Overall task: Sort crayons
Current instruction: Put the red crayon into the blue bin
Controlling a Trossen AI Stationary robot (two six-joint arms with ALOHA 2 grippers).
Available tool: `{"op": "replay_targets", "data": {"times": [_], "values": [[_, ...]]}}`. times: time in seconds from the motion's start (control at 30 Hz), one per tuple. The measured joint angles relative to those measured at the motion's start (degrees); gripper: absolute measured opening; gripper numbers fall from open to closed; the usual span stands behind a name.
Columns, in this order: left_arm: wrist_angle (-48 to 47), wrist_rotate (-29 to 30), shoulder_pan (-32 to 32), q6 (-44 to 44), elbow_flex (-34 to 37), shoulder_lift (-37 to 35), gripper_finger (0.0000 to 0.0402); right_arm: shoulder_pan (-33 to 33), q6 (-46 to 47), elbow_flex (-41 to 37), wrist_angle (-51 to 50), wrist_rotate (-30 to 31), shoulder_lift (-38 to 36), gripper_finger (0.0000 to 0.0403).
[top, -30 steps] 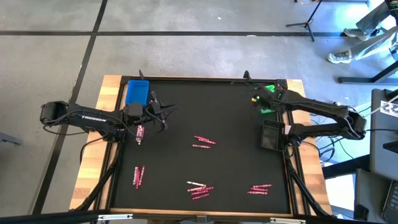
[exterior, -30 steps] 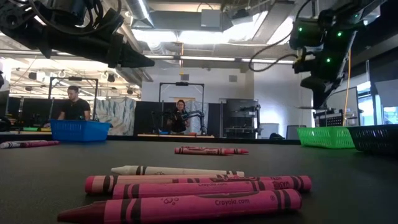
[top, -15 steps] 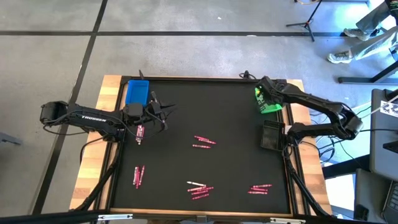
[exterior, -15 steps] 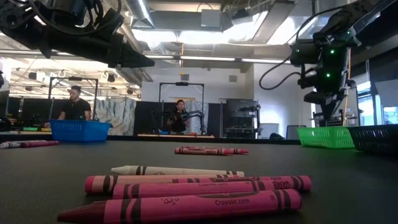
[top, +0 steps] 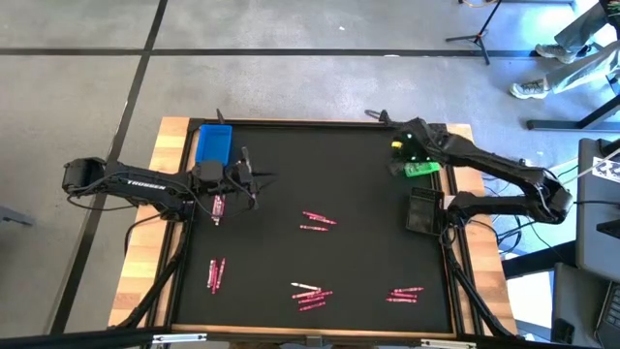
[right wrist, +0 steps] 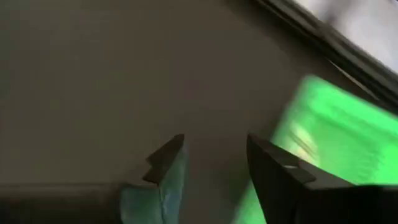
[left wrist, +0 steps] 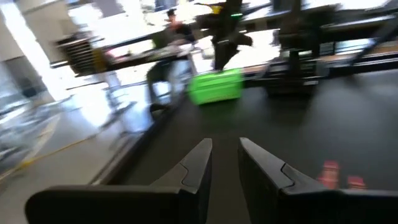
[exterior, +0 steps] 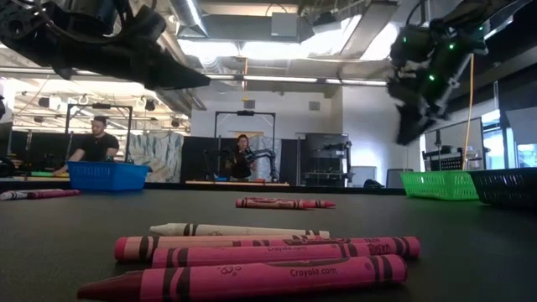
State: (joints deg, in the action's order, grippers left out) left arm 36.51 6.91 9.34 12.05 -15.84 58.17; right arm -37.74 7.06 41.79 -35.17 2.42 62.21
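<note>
While motion blur smears both wrist views, right end effector (right wrist: pixel 214 165) empty, parted beside green tray (right wrist: pixel 323 134); left end effector (left wrist: pixel 225 163) narrow.

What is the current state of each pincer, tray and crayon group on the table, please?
Left pincer: open, empty, above the table near the blue tray.
Right pincer: open, empty, beside the green tray.
Crayons: lying loose in small groups.
Blue tray: upright.
Green tray: upright.
Dark tray: upright.
</note>
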Motion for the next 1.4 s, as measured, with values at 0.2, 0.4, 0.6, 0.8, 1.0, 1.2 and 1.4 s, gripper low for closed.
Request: {"op": "replay_targets", "data": {"times": [0.2,0.4,0.6,0.8,1.0,1.2,1.4], "values": [[0.15,-7.85,-0.02,0.00,0.00,0.00,0.0071,13.48,-3.15,-6.07,25.40,-6.91,0.38,0.0181],[0.72,-8.04,0.00,-1.39,-0.02,1.86,0.0071,24.23,-5.08,-9.74,43.56,-6.73,3.03,0.0182],[4.58,-8.04,0.00,-1.42,-0.04,8.23,0.0071,30.95,-8.92,-9.98,54.89,-4.35,7.94,0.0182],[6.66,-7.95,0.00,-2.48,-2.36,15.87,0.0071,33.73,-12.09,-9.98,65.33,-4.05,14.53,0.0182],[3.67,-7.64,0.02,-2.78,-8.28,22.60,0.0071,33.65,-12.09,-9.96,66.68,-4.02,16.99,0.0182],[-10.09,-7.78,0.20,-3.02,-17.89,29.21,0.0071,33.65,-12.09,-9.93,68.33,-4.09,16.95,0.0182],[-25.22,-8.13,0.13,-5.11,-27.31,34.86,0.0104,33.60,-12.03,-9.93,67.55,-4.09,16.95,0.0182]]}}
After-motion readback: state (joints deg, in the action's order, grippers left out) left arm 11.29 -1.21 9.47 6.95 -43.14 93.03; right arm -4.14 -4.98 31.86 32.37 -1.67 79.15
